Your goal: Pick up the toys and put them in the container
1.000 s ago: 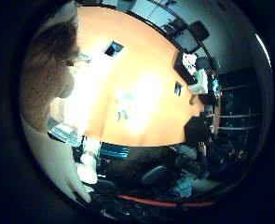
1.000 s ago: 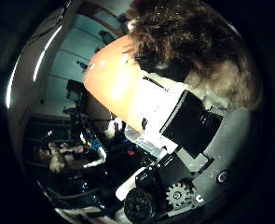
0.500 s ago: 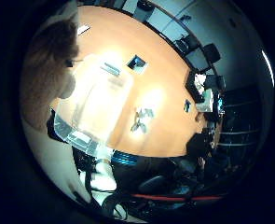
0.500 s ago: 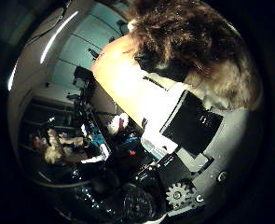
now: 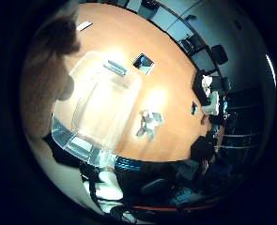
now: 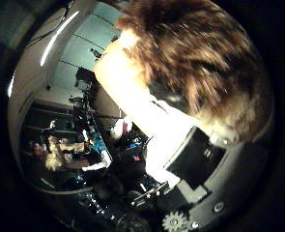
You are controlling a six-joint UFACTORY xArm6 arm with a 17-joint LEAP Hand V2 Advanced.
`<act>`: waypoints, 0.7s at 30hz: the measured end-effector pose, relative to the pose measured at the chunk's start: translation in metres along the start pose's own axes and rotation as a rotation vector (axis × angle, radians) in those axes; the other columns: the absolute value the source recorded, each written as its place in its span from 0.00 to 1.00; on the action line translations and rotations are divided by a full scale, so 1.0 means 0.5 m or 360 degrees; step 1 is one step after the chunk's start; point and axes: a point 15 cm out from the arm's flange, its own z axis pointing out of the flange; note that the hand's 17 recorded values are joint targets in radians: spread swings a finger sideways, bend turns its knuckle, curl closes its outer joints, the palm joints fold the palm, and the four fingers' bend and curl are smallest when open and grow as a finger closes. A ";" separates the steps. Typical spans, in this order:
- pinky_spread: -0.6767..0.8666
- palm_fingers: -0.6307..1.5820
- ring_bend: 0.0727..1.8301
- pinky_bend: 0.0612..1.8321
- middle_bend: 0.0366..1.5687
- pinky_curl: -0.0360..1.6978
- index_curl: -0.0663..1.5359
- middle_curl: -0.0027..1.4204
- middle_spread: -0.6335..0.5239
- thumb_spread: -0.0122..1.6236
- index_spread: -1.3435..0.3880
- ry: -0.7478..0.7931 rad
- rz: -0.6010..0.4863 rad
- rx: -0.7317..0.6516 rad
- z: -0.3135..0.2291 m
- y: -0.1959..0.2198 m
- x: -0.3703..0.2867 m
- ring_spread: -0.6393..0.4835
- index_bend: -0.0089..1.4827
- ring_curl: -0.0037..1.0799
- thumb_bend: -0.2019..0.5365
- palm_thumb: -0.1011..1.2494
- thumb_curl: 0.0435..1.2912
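A brown furry toy [image 6: 195,63] fills much of the thumb side view, pressed close against my palm. My right hand [image 6: 205,174] shows as black and white parts with a gear beside the fur, its fingers curled on the toy. The same fur shows at the edge of the little finger side view. Below the palm stands a clear plastic container [image 5: 81,145] on the orange table [image 5: 175,93]. It looks empty inside. A small white and grey toy [image 5: 148,123] lies on the table beside the container.
A dark square inset [image 5: 142,62] sits in the table past the container, and a white sheet [image 5: 84,26] lies at the far end. Black office chairs [image 5: 218,54] line the table's far side. Cluttered equipment stands off the near edge.
The camera has moved: the container now shows larger and more under the palm than a second ago. The furry toy stays against the palm throughout.
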 end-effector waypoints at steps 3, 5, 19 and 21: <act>0.49 0.42 0.56 0.35 0.58 0.49 0.39 0.39 0.38 0.77 0.54 0.0011 0.0003 -0.0048 0.023 0.016 0.012 0.37 0.29 0.53 0.24 0.51 0.19; 0.59 0.39 0.53 0.34 0.52 0.47 0.37 0.37 0.40 0.76 0.52 0.0007 0.0002 -0.0093 0.042 0.029 0.022 0.40 0.28 0.50 0.25 0.49 0.19; 0.79 0.41 0.33 0.24 0.29 0.33 0.28 0.26 0.48 0.73 0.52 0.0112 0.0148 -0.0080 -0.014 0.107 0.157 0.58 0.17 0.30 0.25 0.45 0.18; 0.79 0.42 0.32 0.23 0.28 0.32 0.28 0.25 0.48 0.73 0.52 0.0145 0.0203 -0.0072 -0.026 0.126 0.203 0.58 0.15 0.29 0.25 0.45 0.18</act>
